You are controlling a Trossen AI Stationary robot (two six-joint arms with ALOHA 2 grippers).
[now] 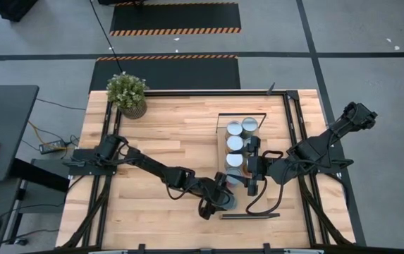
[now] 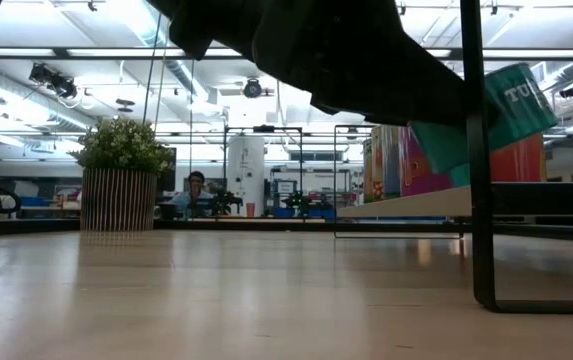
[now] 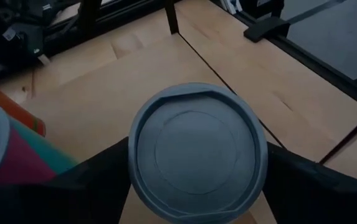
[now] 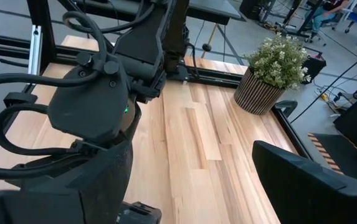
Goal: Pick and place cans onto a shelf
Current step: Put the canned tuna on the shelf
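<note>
The shelf (image 1: 268, 120) is a light-wood board in a thin black frame, right of the table's middle. Several cans with silver tops (image 1: 235, 143) stand in a row along its left side; they also show in the low view (image 2: 391, 160). My left gripper (image 1: 219, 194) is shut on one can (image 3: 197, 152) over the shelf's near left part. In the low view that can's teal side (image 2: 501, 105) is tilted, above the board (image 2: 416, 205). My right gripper (image 1: 252, 169) is open and empty over the shelf, just right of the can row. My left gripper pinches the can's round side between its two fingers (image 3: 97, 168), one on each side just below the silver top (image 3: 197, 149). The fingers come from above, slanting down. The can is lifted clear of the board and tilted.
A potted plant (image 1: 127, 94) stands at the table's far left corner. Another can with a teal and pink side (image 3: 7, 155) stands close beside the held one. The shelf's black leg (image 2: 481, 150) stands in the near right. A person sits in the room beyond (image 2: 196, 190).
</note>
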